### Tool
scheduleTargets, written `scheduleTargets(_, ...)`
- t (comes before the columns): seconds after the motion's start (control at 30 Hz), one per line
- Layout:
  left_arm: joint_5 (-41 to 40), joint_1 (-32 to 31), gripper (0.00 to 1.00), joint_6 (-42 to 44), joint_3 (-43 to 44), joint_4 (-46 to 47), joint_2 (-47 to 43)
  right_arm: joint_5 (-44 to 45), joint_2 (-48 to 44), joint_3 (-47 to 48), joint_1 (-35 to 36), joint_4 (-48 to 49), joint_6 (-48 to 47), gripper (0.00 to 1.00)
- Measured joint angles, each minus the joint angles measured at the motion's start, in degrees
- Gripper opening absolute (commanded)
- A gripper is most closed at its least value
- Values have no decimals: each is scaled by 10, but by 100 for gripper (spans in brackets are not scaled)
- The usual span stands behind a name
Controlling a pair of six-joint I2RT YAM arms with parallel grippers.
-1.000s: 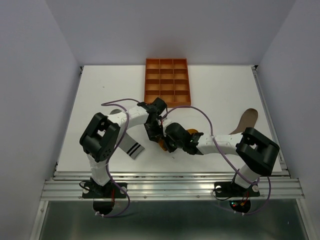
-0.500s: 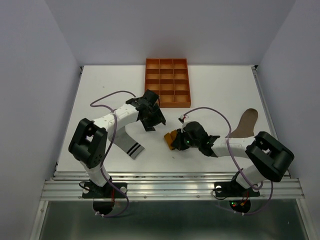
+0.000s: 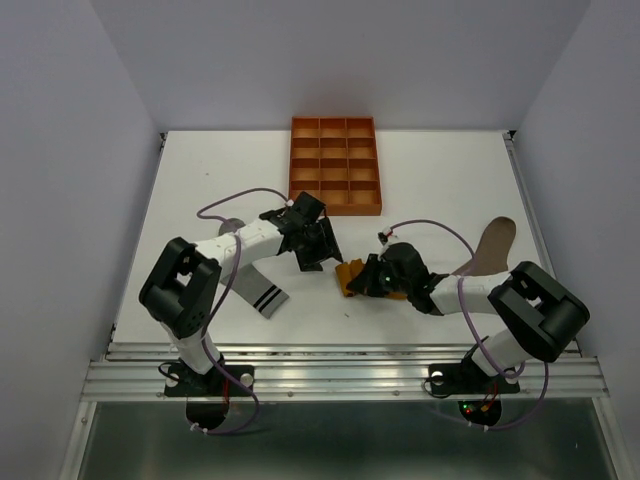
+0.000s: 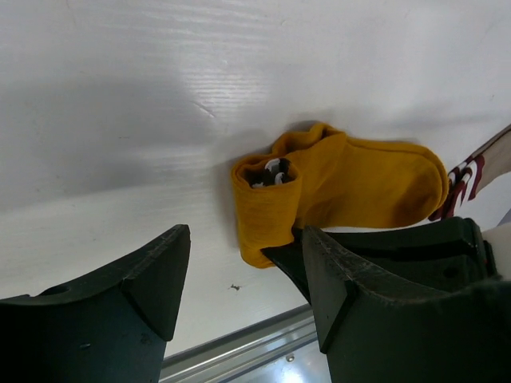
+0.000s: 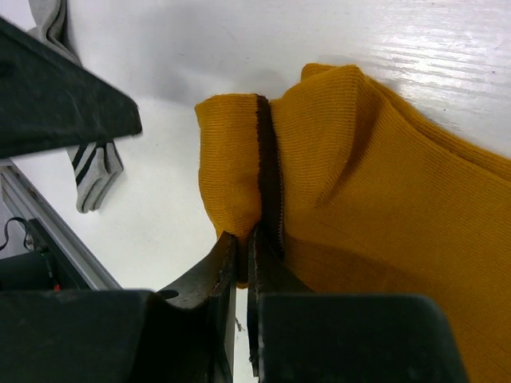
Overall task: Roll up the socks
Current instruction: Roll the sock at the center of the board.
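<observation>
A mustard yellow sock (image 3: 347,277) lies partly rolled near the table's middle front, its rolled end showing a striped cuff inside (image 4: 271,171). My right gripper (image 5: 243,239) is shut on the roll's folded edge (image 5: 231,175), reaching in from the right (image 3: 366,279). Open and holding nothing, my left gripper (image 4: 243,239) hovers just above and left of the roll (image 3: 322,252). To the left a grey sock (image 3: 258,292) with black-white stripes lies flat under the left arm. A taupe-brown sock (image 3: 493,243) lies at the right; its maroon-white cuff (image 4: 463,174) peeks past the yellow one.
An orange compartmented tray (image 3: 335,165) stands at the back centre. The table's metal front rail (image 3: 330,375) runs close below the socks. Purple cables loop over both arms.
My left gripper opened wider, drew back toward the tray, then came back beside the yellow roll. The right gripper kept its hold and shifted slightly right.
</observation>
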Motion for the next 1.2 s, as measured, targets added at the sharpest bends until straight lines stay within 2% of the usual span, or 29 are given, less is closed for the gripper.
scheduleTargets(0.23,28,-18,67,16,-32,45,10,-2,0,0,-6,-2,12,1)
scheduleTargets(0.6,42,-23,56,25,-32,88,57,-10,1,2,-7,-3,2,1)
scheduleTargets(0.63,43,-23,54,25,-32,92,60,-12,2,3,-7,-3,-1,1)
scheduleTargets(0.67,44,-24,44,26,-32,97,63,-14,3,3,-8,-4,-4,1)
scheduleTargets(0.77,49,-28,24,26,-30,110,74,-29,14,11,-10,-4,-12,1)
scheduleTargets(0.83,50,-30,16,28,-26,117,79,-37,20,18,-10,-6,-17,1)
scheduleTargets(0.9,50,-30,0,30,-23,120,82,-41,23,21,-13,-7,-22,1)
scheduleTargets(0.97,52,-30,0,33,-22,123,83,-44,23,22,-13,-9,-27,2)
scheduleTargets(1.03,53,-30,0,35,-22,123,84,-45,23,24,-13,-11,-33,7)
scheduleTargets(1.13,47,-30,0,35,-20,119,85,-52,23,34,-13,-24,-49,33)
scheduleTargets(1.2,29,-32,0,32,-14,104,85,-64,25,50,-14,-46,-68,42)
